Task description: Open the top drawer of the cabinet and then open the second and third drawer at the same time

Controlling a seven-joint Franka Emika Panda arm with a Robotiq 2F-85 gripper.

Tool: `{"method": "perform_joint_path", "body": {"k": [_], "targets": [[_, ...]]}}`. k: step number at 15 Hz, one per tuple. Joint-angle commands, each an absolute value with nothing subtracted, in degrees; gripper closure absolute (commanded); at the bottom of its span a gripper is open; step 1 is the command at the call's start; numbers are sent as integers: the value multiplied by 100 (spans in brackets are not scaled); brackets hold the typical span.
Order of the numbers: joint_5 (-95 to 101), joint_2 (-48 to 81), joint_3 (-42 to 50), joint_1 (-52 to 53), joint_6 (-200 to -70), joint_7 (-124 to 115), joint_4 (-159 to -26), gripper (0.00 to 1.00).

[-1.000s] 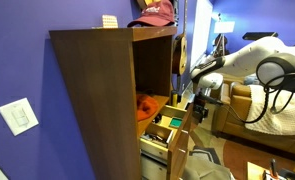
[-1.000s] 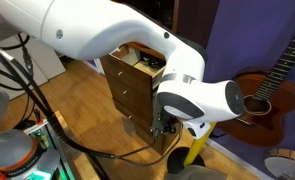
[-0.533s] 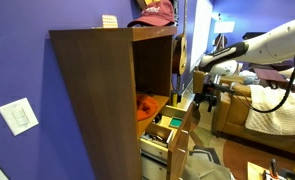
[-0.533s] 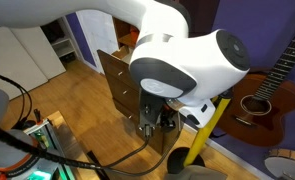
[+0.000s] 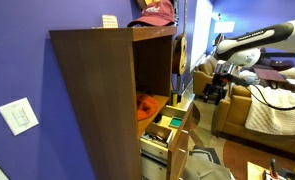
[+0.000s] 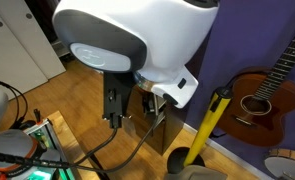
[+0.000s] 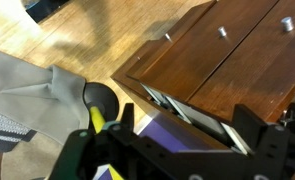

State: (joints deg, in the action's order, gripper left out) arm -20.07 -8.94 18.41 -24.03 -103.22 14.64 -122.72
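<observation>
Withdrawn from the cabinet [image 5: 92, 100], the end effector [image 5: 215, 95] is spread wide, holding nothing; top drawer [image 5: 170, 124] stands open.

Dark-brown cabinet [image 5: 92, 100] (purple wall [image 5: 17, 55])

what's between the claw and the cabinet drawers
nothing, only open air separates the claw from the pulled-out drawers, seen in an exterior view

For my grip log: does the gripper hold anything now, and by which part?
Nothing is held. The gripper is open, in the air apart from the cabinet, with nothing between its jaws.
</observation>
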Motion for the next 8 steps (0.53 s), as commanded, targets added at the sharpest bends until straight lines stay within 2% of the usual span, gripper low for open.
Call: {"method": "perform_joint_path", "body": {"k": [1, 8], "targets": [[-1797, -1729, 1911, -2233, -10470, 1162, -12956, 0], [-1777, -2405, 2172, -2312, -10356, 1143, -13269, 0]]}}
